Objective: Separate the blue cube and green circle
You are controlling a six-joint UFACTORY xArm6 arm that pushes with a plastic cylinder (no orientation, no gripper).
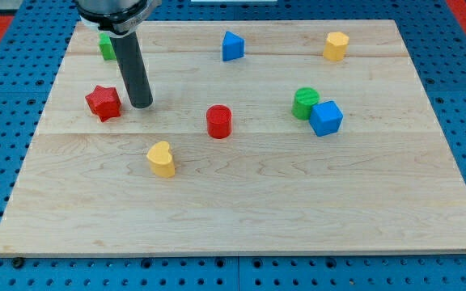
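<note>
The blue cube (326, 118) sits right of centre on the wooden board, touching the green circle (304, 103), which lies just to its upper left. My tip (141, 104) is far to the view's left of both, right next to the red star (103, 102). The rod rises from there to the view's top.
A red cylinder (219, 121) stands near the centre and a yellow heart (161, 158) below and left of it. A blue triangle (232, 46) and a yellow block (336, 45) lie near the top. A green block (106, 46) shows behind the rod. The board (241, 218) lies on a blue pegboard.
</note>
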